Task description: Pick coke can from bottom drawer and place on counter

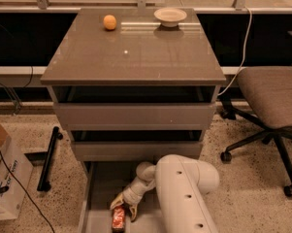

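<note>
The bottom drawer is pulled out at the foot of the cabinet. The red coke can lies on its side on the drawer floor near the front. My gripper reaches down into the drawer from the white arm, its yellowish fingers spread on either side of the can's upper end. The can rests on the drawer floor. The counter is the glossy grey-brown top above.
An orange ball and a white bowl sit at the back of the counter. An office chair stands to the right. A cardboard box and a black bar lie on the floor to the left.
</note>
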Available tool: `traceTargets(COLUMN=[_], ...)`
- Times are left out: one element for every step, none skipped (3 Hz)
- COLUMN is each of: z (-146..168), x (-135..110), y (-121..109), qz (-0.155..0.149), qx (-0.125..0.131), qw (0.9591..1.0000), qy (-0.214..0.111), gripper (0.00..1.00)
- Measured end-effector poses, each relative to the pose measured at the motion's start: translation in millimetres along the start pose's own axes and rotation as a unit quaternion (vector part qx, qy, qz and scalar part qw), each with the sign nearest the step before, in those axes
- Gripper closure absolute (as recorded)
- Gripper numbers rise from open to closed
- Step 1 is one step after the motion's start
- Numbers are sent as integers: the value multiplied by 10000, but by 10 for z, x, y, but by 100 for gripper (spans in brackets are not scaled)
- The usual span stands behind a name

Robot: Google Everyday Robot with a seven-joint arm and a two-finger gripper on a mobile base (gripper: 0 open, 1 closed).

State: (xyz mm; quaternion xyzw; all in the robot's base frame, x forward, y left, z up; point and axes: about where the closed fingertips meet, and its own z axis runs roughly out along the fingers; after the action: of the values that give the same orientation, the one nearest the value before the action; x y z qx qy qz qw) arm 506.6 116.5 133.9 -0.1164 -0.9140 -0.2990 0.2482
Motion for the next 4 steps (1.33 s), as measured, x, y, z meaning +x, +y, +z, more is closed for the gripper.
traceTargets(z=[-11,-104,-517,-876], x=[8,0,168,464], y=[7,-55,10,-17], qz=[1,108,-54,-284], qx=[0,41,-267,-537], qw=[10000,9999,9987,9963], qy=[-1,-93,-425,-614], gripper=[65,88,100,100])
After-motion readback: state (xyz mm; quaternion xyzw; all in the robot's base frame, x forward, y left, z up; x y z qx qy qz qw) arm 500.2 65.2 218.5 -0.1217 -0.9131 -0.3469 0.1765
